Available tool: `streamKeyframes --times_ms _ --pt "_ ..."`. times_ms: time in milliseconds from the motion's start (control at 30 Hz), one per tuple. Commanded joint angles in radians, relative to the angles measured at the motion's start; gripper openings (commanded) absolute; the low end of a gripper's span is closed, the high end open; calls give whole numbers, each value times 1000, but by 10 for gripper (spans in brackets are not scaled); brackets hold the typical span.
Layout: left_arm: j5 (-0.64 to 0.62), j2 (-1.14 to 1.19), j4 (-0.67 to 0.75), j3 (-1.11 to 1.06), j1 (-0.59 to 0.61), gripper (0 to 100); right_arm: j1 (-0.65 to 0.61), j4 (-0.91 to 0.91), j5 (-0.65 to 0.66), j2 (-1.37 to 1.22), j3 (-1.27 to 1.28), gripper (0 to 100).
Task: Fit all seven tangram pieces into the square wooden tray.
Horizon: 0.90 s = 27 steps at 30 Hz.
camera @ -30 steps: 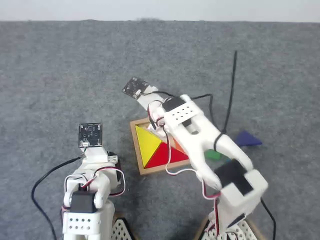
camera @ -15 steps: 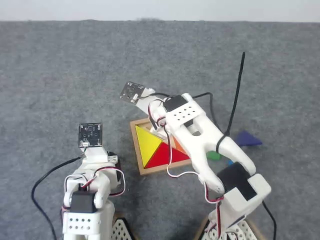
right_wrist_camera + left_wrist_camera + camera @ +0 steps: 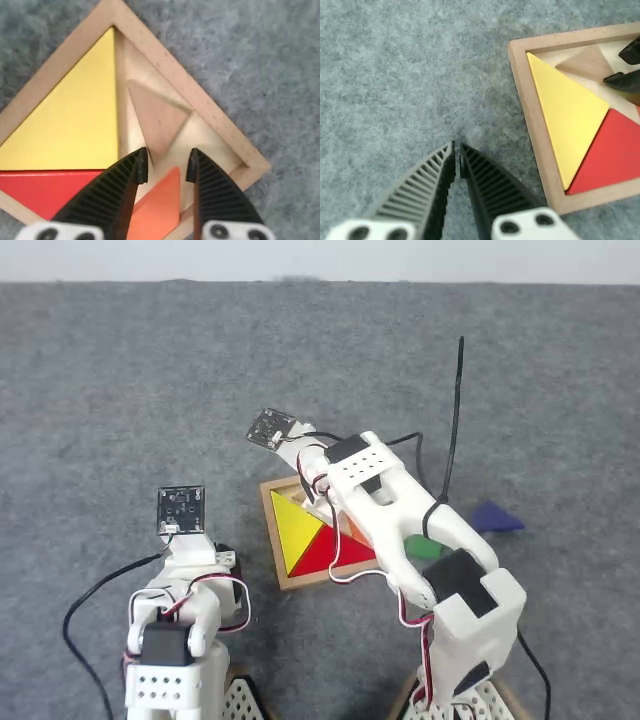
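Left gripper [image 3: 457, 150]: fingers drawn together to a hairline gap, nothing held, over bare grey carpet [image 3: 395, 65] just beside the square wooden tray [image 3: 530, 115]. In the high view the left arm [image 3: 180, 625] sits well short of the tray [image 3: 271, 535].

Tray contents: a yellow triangle [image 3: 293, 525] along the left rim, with a red triangle [image 3: 330, 552] against it at the near side. The right arm [image 3: 400, 515] lies across the tray's right half in the high view and hides that part. The right wrist view supplies it: a plain wood triangle [image 3: 157, 117] near the middle of the far rim and an orange piece [image 3: 157, 202] below it, beside the yellow triangle [image 3: 75, 120] and red triangle [image 3: 45, 187].

Right gripper [image 3: 166, 162]: fingers parted a little, holding nothing, low over the tray [image 3: 200, 95], straddling one corner of the wood triangle. Contact cannot be judged.

Right of the tray on the carpet: a green piece [image 3: 425, 547], partly covered by the arm, and farther right a dark blue piece [image 3: 493, 517]. A black cable [image 3: 455, 420] rises behind.
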<state>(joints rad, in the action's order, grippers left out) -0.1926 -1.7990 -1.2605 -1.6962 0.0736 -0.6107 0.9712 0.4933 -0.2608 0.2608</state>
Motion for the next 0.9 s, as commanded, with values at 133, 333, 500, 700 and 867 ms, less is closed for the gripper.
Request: streamKeyframes --times_ms 133,333,500,700,867 --pt "9 -20 -2 13 6 14 13 -21 52 -71 -38 40" --pt "9 -20 -2 13 6 14 51 -7 52 -77 -101 9" --pt "9 -20 -2 13 6 14 108 44 130 -13 -130 8" --pt "9 -20 -2 13 6 14 110 82 250 96 -132 8" --pt "9 -20 -2 13 6 14 114 81 253 114 -133 8"
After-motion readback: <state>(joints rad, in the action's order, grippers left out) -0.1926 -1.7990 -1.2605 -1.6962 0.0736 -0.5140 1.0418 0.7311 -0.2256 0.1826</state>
